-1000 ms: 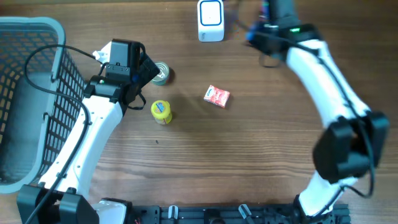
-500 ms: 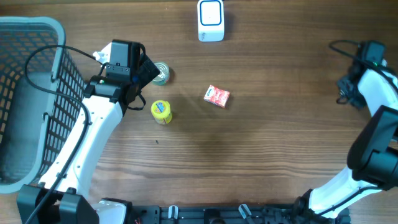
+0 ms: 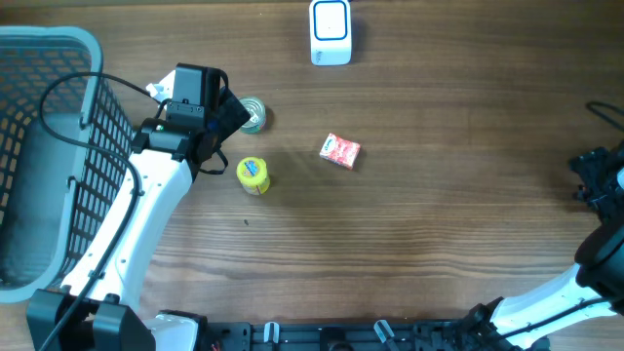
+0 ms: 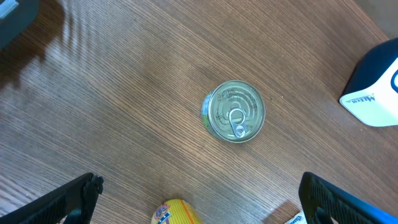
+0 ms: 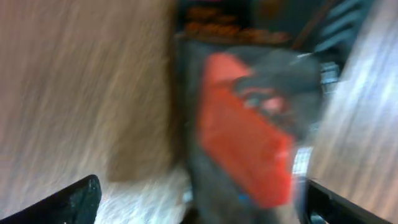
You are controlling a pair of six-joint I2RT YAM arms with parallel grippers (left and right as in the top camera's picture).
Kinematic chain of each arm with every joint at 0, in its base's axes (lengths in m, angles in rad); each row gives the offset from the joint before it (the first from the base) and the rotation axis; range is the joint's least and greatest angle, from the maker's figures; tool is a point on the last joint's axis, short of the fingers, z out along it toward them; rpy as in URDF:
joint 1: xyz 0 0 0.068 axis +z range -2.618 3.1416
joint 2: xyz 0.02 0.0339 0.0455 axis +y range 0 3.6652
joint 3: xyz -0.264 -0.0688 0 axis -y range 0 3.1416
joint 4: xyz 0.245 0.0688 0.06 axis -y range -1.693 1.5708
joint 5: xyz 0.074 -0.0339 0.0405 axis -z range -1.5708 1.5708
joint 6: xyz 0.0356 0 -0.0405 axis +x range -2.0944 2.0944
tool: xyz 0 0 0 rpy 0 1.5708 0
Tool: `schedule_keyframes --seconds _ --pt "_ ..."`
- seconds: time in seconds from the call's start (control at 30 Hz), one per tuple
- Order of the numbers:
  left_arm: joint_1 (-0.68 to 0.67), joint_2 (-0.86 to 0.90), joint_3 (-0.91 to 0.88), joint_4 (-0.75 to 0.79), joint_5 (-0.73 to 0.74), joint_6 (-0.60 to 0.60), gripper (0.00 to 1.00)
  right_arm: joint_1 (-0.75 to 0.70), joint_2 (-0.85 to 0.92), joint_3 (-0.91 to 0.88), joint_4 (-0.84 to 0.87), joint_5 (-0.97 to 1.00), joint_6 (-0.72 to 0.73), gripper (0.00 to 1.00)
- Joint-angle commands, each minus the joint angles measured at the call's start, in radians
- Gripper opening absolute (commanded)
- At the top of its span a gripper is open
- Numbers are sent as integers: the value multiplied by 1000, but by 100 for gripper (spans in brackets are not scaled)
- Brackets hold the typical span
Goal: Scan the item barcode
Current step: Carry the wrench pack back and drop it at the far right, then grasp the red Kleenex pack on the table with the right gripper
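**Left pincer wide open above a tin can; scanner at twelve o'clock**

From overhead we see a wooden table (image 3: 439, 244). A white and blue scanner (image 3: 331, 32) stands at twelve o'clock, and a grey mesh basket (image 3: 39, 146) fills the nine o'clock edge.

A silver tin can (image 4: 234, 112) with a ring-pull lid stands upright at about ten o'clock from the table's middle. A yellow-lidded jar (image 3: 253, 175) sits just beside it toward six o'clock. A red packet (image 3: 340, 151) lies near the centre, well apart from the scanner.

The left gripper (image 4: 199, 186) hovers above the can with its jaws spread fully and nothing in them.

The right gripper (image 5: 199, 186) is out at the three o'clock edge. Its own camera is badly blurred, but we can make out both fingertips (image 5: 68, 202) set wide apart. A red and dark shape lies beyond them, and we cannot tell what it is.

Dark lettering on the scanner's side is cut off and unreadable. The print on the jar lid and the packet is too small to read.
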Motion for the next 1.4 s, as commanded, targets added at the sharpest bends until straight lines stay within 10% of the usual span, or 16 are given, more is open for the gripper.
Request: schedule_keyframes --seconds 0.0,0.3,0.5,0.8,1.37 --pt "0 -8 2 -3 -31 18 100 16 -6 0 -23 -106 -50 100" --pt "20 -15 2 74 23 108 100 220 -359 0 -206 -146 -44 100" --pt "121 -17 2 68 143 171 100 490 -425 -2 -208 -628 -48 100" --pt "138 -17 2 32 172 200 100 1102 -261 2 -28 -263 266 99" --pt "138 -17 2 -1 172 233 100 1234 70 281 -180 -132 323 100"
